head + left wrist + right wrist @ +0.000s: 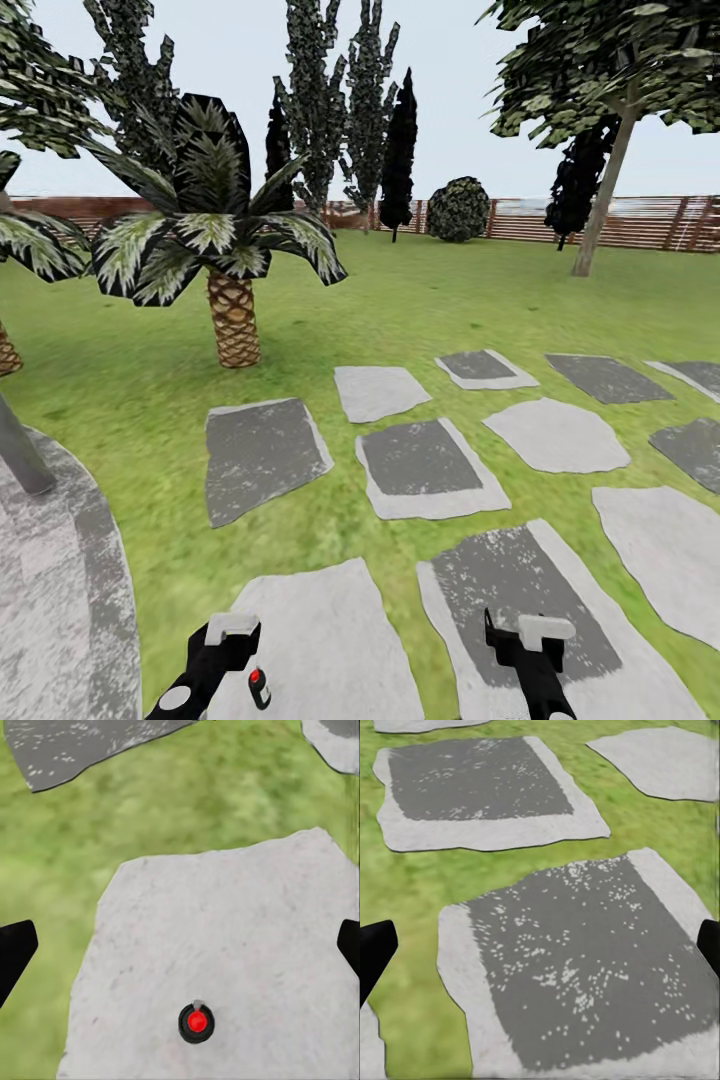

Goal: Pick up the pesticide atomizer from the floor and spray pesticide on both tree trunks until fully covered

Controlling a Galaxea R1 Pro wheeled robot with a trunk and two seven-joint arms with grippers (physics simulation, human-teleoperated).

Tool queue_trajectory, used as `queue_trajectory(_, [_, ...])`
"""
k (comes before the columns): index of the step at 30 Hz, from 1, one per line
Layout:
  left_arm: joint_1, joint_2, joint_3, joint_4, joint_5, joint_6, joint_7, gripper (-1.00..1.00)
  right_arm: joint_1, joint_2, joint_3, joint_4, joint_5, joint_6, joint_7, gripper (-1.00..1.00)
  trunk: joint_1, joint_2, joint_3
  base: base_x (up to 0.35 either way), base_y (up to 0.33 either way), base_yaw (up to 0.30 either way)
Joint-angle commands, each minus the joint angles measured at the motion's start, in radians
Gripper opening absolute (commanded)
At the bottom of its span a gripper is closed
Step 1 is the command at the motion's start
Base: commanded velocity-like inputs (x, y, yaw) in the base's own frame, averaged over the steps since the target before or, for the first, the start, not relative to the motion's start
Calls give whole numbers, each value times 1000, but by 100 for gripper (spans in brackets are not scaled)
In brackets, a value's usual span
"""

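Setting: a green grass lawn (420,290) ran back to a brown horizontal-slat wooden fence (640,222) across the upper part of the head view.
Paving: pale grey and dark grey flat stepping stones (420,468) lay scattered over the lower right of the head view; a curved grey paved strip (60,590) filled the lower left corner.
Atomizer: the small black pesticide atomizer with a red top (258,688) stood upright on a light grey stone slab (320,640) at the bottom of the head view, just right of the left arm. In the left wrist view it appeared from above as a black ring with a red centre (196,1022) on that slab.
Left gripper: the black-and-white left gripper (231,630) hung above the slab near the atomizer, not touching it; in the left wrist view its dark fingertips (13,952) sat at opposite edges, jaws wide apart and holding nothing.
Right gripper: the right gripper (535,632) hovered over a dark grey stone with a pale border (585,975); jaws likewise spread, empty.
Trees: a tree with a straight grey-tan trunk and dark green foliage (605,200) stood at upper right by the fence.
Other plants: a scaly-trunked palm (232,315) stood at left centre; tall dark cypress-like trees (398,160) and a round bush (458,210) lined the fence.
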Motion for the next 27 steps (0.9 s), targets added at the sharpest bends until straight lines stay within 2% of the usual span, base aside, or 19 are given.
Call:
queue_trajectory(1, [0, 0, 0, 0, 0, 0, 0, 100, 0, 0, 0, 0, 0, 0, 0, 100, 0, 0, 0, 0, 0, -282])
queue_trajectory(4, [0, 2, 1, 0, 0, 2, 0, 100, 0, 0, 0, -1, 0, 0, 0, 100, 0, 0, 0, 0, 0, -169])
queue_trajectory(9, [0, 8, 4, 1, 0, 7, 1, 100, 0, 1, 2, -1, -1, 2, 2, 100, 19, -35, -16, 0, 0, -28])
queue_trajectory(18, [0, 15, 4, 4, -3, 5, -6, 100, 0, -3, -7, -6, -2, 2, 196, 100, 54, -98, -46, 0, 0, -1])
queue_trajectory(27, [0, 35, 5, 4, 1, 2, -11, 100, 0, -3, -9, -6, -2, 1, 201, 100, 88, -161, -83, 0, 0, 0])
